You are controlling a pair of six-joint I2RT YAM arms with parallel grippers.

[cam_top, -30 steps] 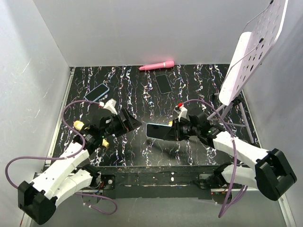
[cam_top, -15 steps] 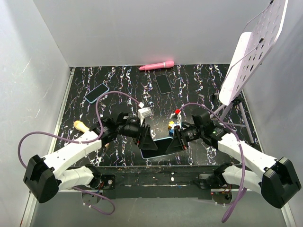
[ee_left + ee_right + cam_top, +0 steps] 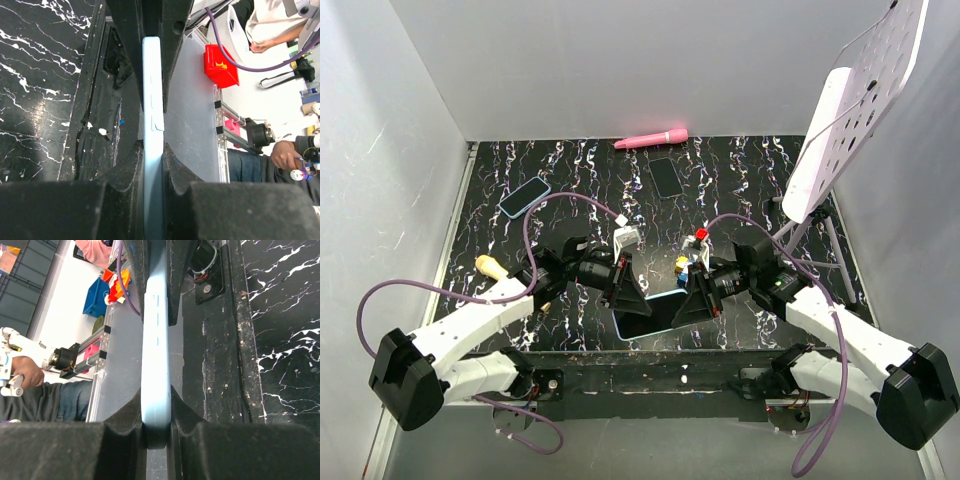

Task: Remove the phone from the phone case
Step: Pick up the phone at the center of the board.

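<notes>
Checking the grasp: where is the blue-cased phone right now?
In the top view the blue-cased phone is at the table's near edge, centre, clamped between the left gripper and the right gripper.

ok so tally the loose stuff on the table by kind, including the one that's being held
Phones in light blue cases: 2 (held phone, far-left phone)
Black phone: 1
Pink stick: 1
Yellow stick: 1
Yellow-and-blue toy: 1
Total: 6
</notes>
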